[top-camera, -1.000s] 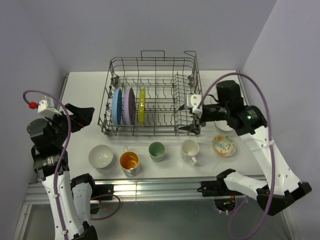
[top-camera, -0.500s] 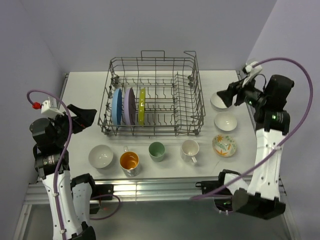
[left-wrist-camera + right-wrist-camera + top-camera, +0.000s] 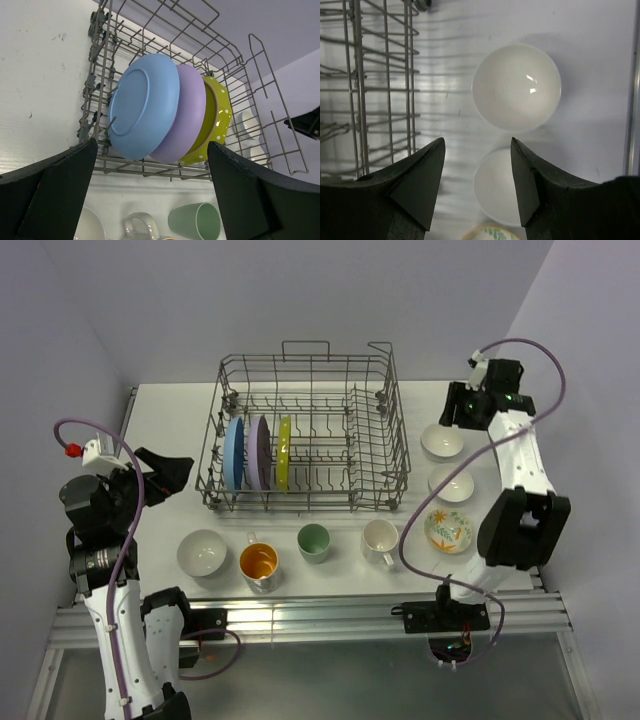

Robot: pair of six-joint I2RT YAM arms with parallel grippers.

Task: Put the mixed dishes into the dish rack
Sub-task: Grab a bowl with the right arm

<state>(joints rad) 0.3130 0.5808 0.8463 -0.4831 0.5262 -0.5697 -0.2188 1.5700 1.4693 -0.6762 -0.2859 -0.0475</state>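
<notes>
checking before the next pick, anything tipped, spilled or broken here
Nothing stands out. The three plates stand on edge in the rack, and the bowls and cups sit upright on the table. No spill or breakage shows.

White table (image 3: pixel 160 410). Carries the dish rack (image 3: pixel 300 430) between left gripper (image 3: pixel 172 472) and right gripper (image 3: pixel 477 142). Far white bowl (image 3: pixel 516 87) beyond the right fingertips, second white bowl (image 3: pixel 495 192) beneath them, floral bowl (image 3: pixel 487 234) behind. Off to the right gripper's side, a row: front bowl (image 3: pixel 201 552), orange-inside cup (image 3: pixel 259 563), green cup (image 3: pixel 313 541), white mug (image 3: pixel 380 538).
</notes>
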